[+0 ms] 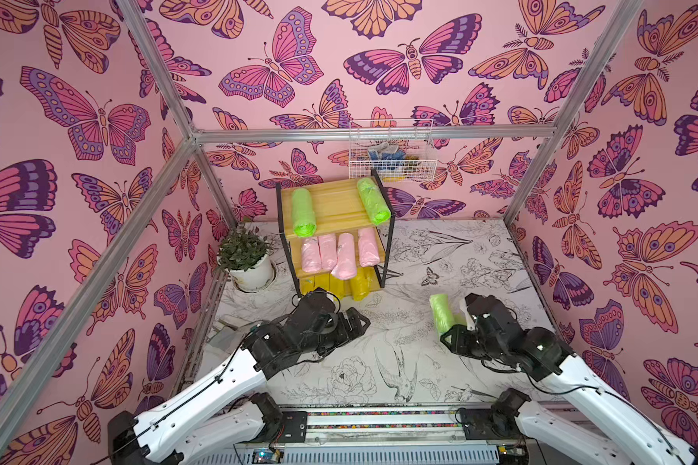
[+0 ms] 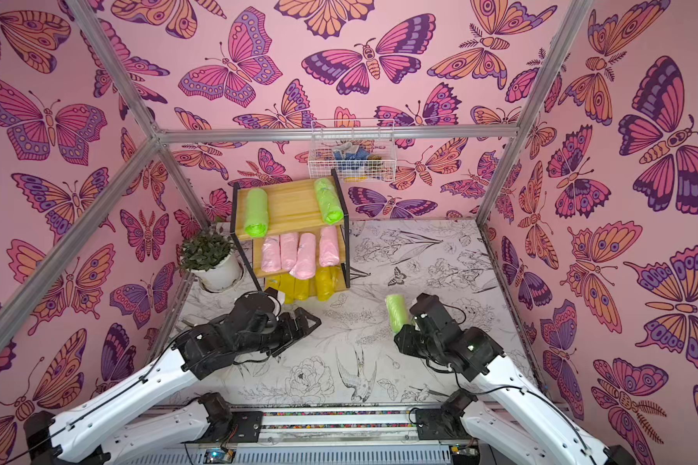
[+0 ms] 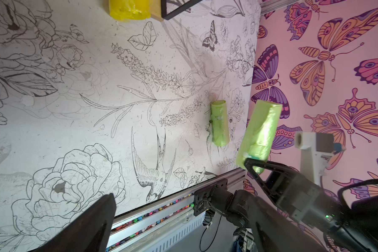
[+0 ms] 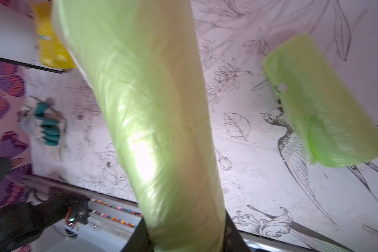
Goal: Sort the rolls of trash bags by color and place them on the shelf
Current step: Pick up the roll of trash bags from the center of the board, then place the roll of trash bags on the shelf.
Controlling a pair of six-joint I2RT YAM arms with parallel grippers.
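Lime green roll clamped in the right gripper, lifted off the table

The roll is pinched at its near end, so most of it sticks out past the fingertips, tilted and clear of the surface. A second green roll is left lying flat on the table close by and below that gripper, not touched by it. The shelf is found well away, ahead and off to the gripper's left. Two green rolls are laid at opposite ends of its top board, four pink rolls are packed side by side on the middle one, and yellow rolls are tucked on the bottom, partly hidden by the left arm. The left gripper is held near the shelf's foot, jaws spread wide with nothing between them.
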